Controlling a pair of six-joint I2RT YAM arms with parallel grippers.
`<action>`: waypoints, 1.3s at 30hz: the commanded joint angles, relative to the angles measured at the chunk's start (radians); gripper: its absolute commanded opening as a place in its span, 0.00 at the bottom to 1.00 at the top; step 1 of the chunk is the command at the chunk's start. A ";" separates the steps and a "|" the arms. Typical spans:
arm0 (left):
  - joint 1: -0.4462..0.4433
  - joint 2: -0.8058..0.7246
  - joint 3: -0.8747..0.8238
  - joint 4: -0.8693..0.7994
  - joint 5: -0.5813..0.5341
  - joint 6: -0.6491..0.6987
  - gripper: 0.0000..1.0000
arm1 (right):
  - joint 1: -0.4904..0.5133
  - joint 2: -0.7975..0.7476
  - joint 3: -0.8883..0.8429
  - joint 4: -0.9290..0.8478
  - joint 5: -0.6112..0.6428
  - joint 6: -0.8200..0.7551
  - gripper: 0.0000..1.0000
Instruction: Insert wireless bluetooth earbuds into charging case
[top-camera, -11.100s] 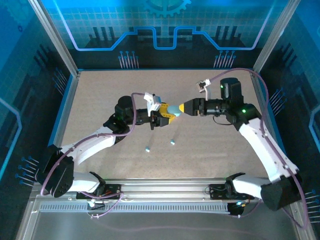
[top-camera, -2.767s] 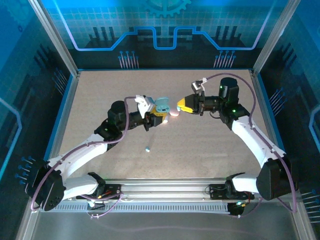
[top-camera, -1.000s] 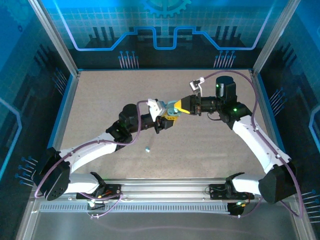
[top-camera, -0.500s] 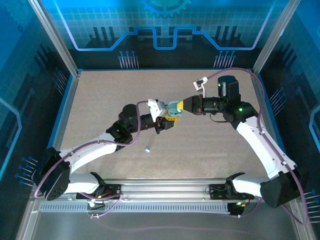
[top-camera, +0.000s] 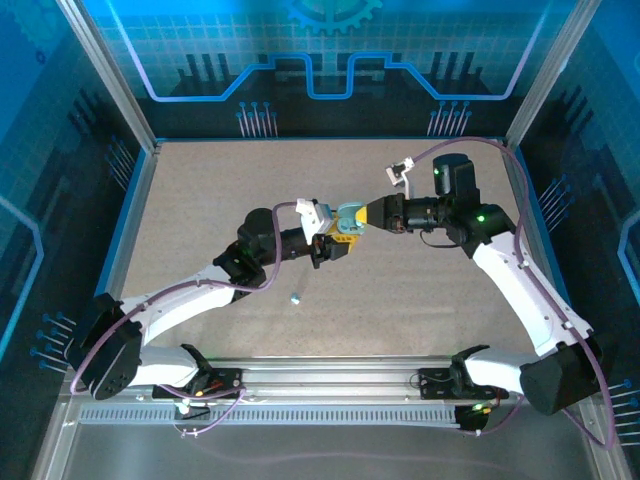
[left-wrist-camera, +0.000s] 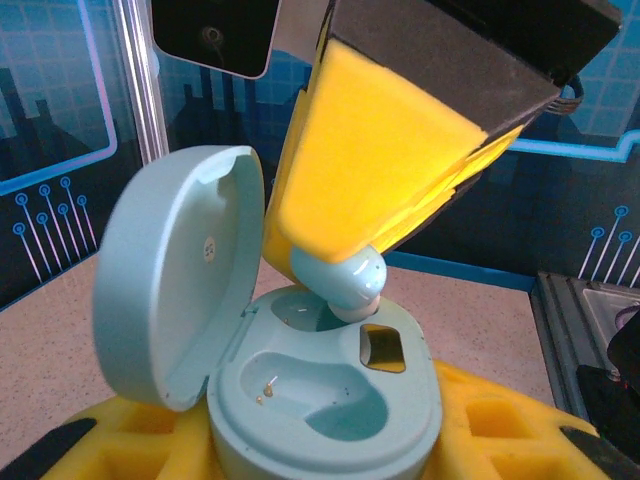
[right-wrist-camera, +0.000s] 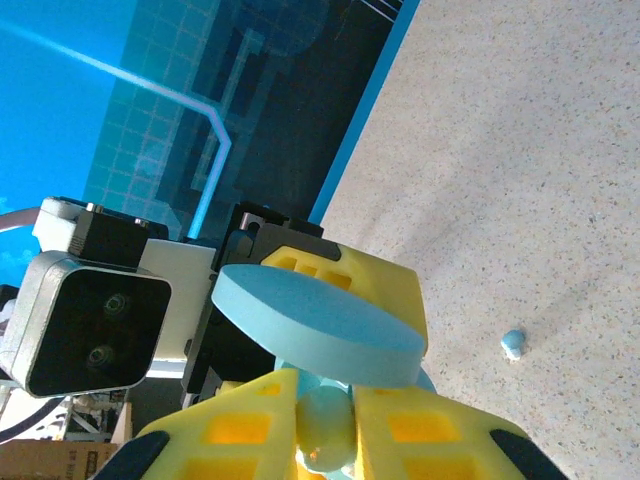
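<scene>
Now the right gripper (right-wrist-camera: 325, 415) pinches a blue earbud (left-wrist-camera: 351, 281) at its fingertips. Beneath it, the left gripper (top-camera: 337, 238) clamps the open case (left-wrist-camera: 325, 405) between its fingers.

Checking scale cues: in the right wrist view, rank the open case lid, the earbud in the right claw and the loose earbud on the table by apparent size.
1. case lid
2. held earbud, only partly visible
3. loose earbud; it lies farther off, so its true size against the held one is unsure.

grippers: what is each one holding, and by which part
The left gripper clamps the open light blue case by its base; right gripper pinches a light blue earbud by its upper end.
</scene>
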 joint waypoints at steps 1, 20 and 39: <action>-0.008 -0.002 0.030 0.082 0.048 -0.014 0.33 | 0.013 0.009 0.034 -0.072 0.042 -0.053 0.22; -0.008 -0.004 0.022 0.078 0.041 -0.017 0.33 | 0.017 -0.004 0.073 -0.103 0.070 -0.052 0.41; -0.008 -0.004 0.021 0.050 0.018 -0.009 0.32 | 0.017 -0.047 0.112 -0.180 0.144 -0.077 0.49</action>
